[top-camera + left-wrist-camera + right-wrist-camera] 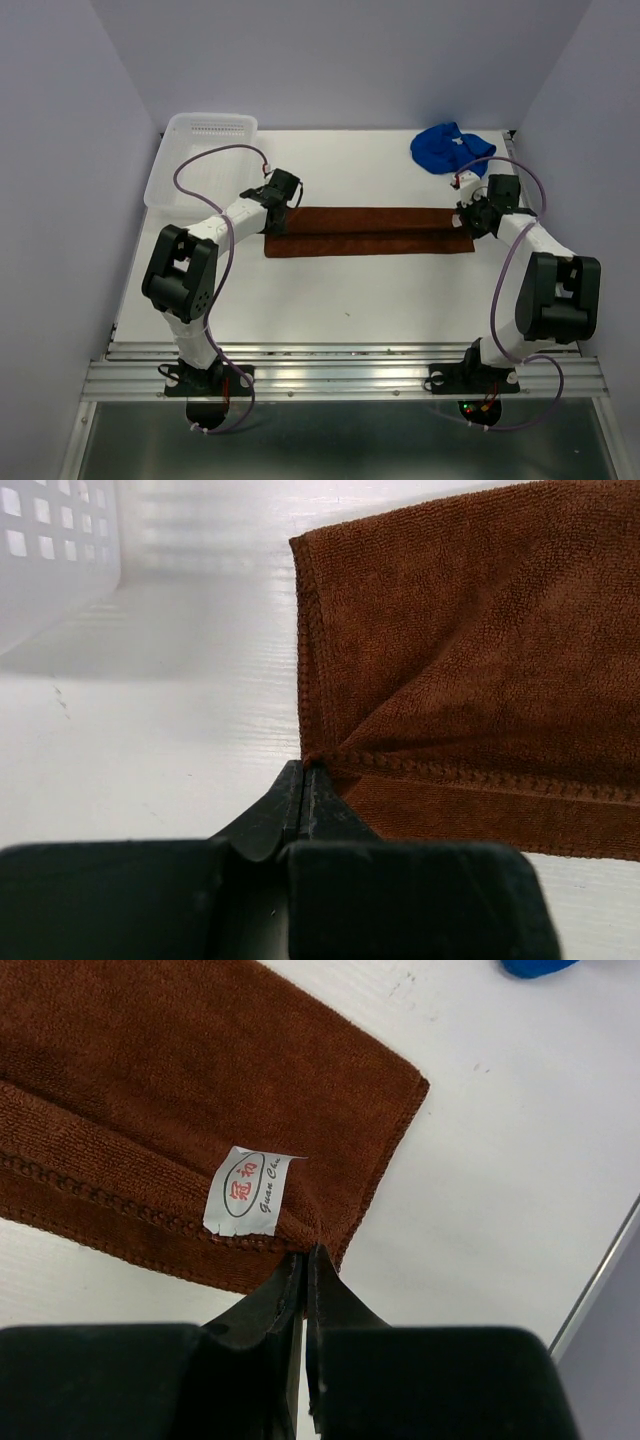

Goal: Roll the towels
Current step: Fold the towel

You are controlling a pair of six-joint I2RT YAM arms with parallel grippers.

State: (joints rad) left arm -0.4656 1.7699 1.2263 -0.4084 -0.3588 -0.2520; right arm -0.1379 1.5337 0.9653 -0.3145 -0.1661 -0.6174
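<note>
Rust-brown towel (365,232) lies folded lengthwise as a long strip across the table (340,300). Left gripper (303,777), jaws closed, pinches the left-end hem and puckers the cloth. Right gripper (305,1260), jaws closed, pinches the right-end hem just beside a white tag (245,1192). The tag bears red characters in an oval and the script "Guan Ch…". Blue towel (450,148) lies crumpled at the far right, with a white mesh basket (200,150) at the far left.

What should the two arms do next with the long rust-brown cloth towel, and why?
Probably open both grippers and let go. The rust-brown cloth towel already lies as a folded narrow strip, with the left gripper and right gripper shut on its opposite short ends; rolling starts from one end.
</note>
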